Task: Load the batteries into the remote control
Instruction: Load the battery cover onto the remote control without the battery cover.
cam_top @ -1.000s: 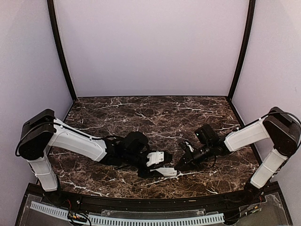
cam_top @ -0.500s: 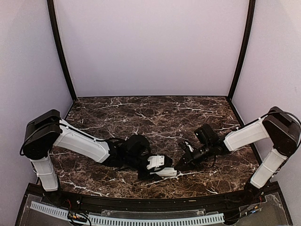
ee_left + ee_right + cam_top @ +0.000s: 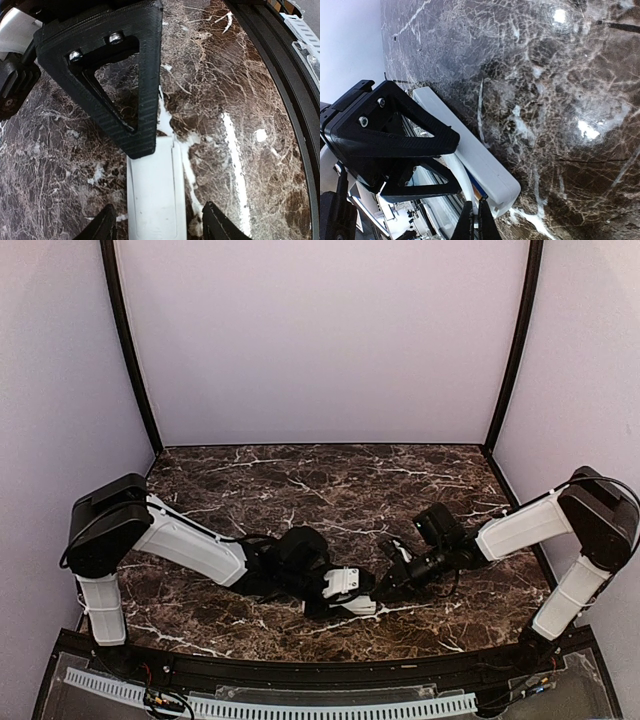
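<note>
The remote control (image 3: 155, 195) is a slim white bar lying on the dark marble near the table's front edge (image 3: 356, 606). My left gripper (image 3: 162, 226) is open and straddles it, with a small gap at each fingertip. My right gripper (image 3: 476, 220) is shut, its black tip (image 3: 142, 147) resting on the remote's far end. In the right wrist view, a sliver of the blue battery (image 3: 476, 184) and of the orange battery (image 3: 477, 193) shows in the remote's (image 3: 485, 167) side, right at my shut fingertips. My left gripper's fingers (image 3: 395, 125) flank the remote there.
The table's raised black front rim (image 3: 300, 125) runs close beside the remote, with a white slotted cable strip (image 3: 302, 30) beyond it. Lilac walls enclose the table's back and sides (image 3: 320, 340).
My left arm has pushed to the right, bringing its gripper farther along the remote toward the right gripper. The right arm and the remote have stayed put.
</note>
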Available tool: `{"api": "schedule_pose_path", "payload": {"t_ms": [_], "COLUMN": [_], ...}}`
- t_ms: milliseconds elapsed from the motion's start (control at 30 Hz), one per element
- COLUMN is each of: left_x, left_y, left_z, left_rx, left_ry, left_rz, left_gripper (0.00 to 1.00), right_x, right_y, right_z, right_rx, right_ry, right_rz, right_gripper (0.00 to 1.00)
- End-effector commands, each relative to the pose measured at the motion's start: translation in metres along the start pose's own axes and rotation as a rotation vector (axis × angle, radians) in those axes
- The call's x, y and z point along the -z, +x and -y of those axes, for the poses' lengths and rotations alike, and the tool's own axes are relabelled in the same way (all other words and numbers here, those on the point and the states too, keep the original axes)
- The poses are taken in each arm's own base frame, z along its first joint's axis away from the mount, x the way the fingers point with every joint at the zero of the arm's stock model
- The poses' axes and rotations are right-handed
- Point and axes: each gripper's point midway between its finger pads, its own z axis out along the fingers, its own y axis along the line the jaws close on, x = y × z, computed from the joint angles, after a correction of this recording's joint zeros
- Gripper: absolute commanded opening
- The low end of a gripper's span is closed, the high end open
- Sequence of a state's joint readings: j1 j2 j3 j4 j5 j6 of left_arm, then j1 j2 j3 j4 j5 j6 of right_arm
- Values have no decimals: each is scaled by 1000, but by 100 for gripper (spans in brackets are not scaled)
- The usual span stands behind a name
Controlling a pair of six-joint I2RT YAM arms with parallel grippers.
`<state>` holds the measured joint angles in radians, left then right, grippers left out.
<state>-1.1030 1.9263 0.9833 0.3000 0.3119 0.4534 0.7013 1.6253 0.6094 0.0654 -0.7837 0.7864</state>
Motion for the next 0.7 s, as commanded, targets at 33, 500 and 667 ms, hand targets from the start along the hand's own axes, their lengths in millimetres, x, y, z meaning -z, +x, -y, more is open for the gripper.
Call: {"api": "schedule_pose_path", "payload": {"t_ms": [33,500,667], "left_x": [-7,3,-4], "left_y": [-5,-30,-18], "left_z": [-5,-13,-15], "left_rx": [52,104,104], "left_ry": [-3,-15,-24], "left_rz": [-3,19,-38], "left_gripper": [58,29,15], "right_x": [-10,-11,-11], "right_y": [-4,-6,-7], "right_z": [14,22,23], "right_rx": [24,41,48], "right_ry": [70,109,115], "right_rz": [16,20,18], "right_gripper": [0,0,0]}}
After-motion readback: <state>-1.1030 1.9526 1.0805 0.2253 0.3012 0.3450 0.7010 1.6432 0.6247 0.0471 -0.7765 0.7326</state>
